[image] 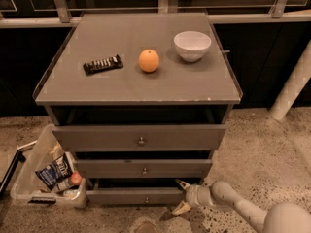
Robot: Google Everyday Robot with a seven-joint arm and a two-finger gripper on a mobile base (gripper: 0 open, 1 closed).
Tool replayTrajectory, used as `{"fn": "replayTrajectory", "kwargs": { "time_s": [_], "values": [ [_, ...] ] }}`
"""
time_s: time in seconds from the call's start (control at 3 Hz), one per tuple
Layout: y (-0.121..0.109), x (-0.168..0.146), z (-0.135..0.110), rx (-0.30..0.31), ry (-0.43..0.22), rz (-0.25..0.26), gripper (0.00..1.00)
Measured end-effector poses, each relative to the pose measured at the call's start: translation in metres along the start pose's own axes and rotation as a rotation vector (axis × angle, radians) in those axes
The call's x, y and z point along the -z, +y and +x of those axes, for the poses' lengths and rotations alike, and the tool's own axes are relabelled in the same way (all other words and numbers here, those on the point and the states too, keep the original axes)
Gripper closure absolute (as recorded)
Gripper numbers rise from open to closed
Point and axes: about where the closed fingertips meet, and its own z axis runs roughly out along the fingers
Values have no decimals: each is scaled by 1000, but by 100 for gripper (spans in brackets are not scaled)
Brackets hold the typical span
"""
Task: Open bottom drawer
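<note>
The grey cabinet [138, 81] has three drawer fronts. The bottom drawer [121, 196] is the slimmest one, lowest down, with a tiny round metal knob [146, 200] at its centre; it stands slightly out from the cabinet. My gripper [181, 195] is at the drawer's right end, close to the floor, with the arm [233, 207] coming in from the lower right. Its fingers are spread, one fingertip [181, 184] above and one [179, 208] below, holding nothing.
On the cabinet top lie a black remote-like bar [102, 64], an orange [148, 60] and a white bowl [192, 45]. A clear plastic bin [43, 176] with packets stands on the floor at the left. A white post [293, 84] is at the right.
</note>
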Motion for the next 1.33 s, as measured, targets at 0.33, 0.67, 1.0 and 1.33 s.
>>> {"fn": "replayTrajectory", "kwargs": {
  "time_s": [0.33,0.67,1.0,1.33],
  "values": [
    [31,18,7,-16,-55,-13,38],
    [43,34,10,-23,-67,-11,61],
    [41,37,6,-23,-67,-11,85],
    [39,41,2,-23,-67,-11,100]
  ]
}}
